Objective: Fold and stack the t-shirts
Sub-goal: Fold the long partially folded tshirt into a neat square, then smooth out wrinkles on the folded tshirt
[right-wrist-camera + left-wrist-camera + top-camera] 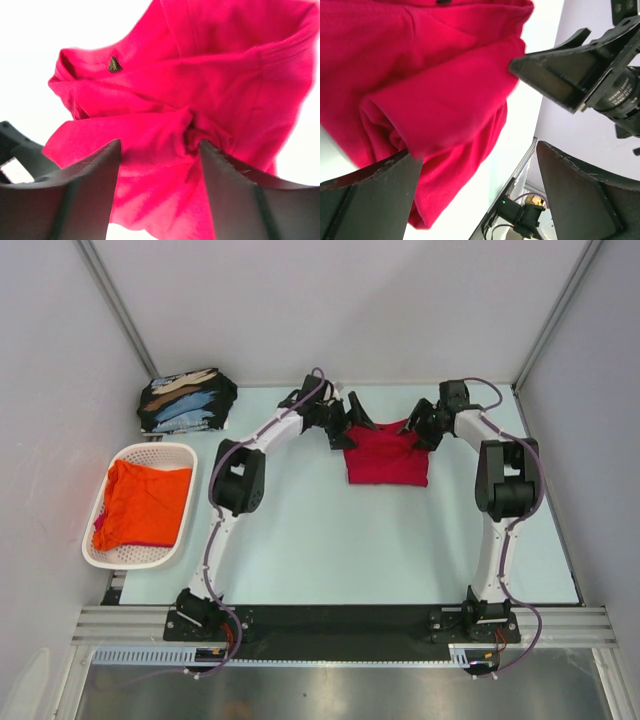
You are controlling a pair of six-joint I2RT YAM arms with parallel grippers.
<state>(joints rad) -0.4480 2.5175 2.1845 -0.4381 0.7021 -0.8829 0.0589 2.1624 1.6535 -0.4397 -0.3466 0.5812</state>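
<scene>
Basket: one white perforated basket (130, 561) is sitting at the left edge of the worktop (350, 550), holding one crumpled orange t-shirt (145, 505). A pinkish edge is peeking out under it, too small to identify.

Black pile: one folded pile of black t-shirts (187, 402) with light-blue and tan prints is lying behind the basket. How many shirts it is holding is not showing.

Left end effector (345, 432): sitting at the far left corner of the crimson t-shirt (388, 462), fingers spreading wide. In its wrist view, cloth is draping over one finger (365, 200) while the other is standing clear.

Crimson t-shirt: one, lying at the far middle of the worktop, between the two end effectors. The top view is showing a compact folded shape. The wrist views are showing only bunched folds running off frame.

Right end effector (418, 430): sitting at the shirt's far right corner. Its fingers are standing apart with bunched cloth filling the gap, and I cannot tell whether they are squeezing it. The left wrist view is showing it touching the shirt's edge.
</scene>
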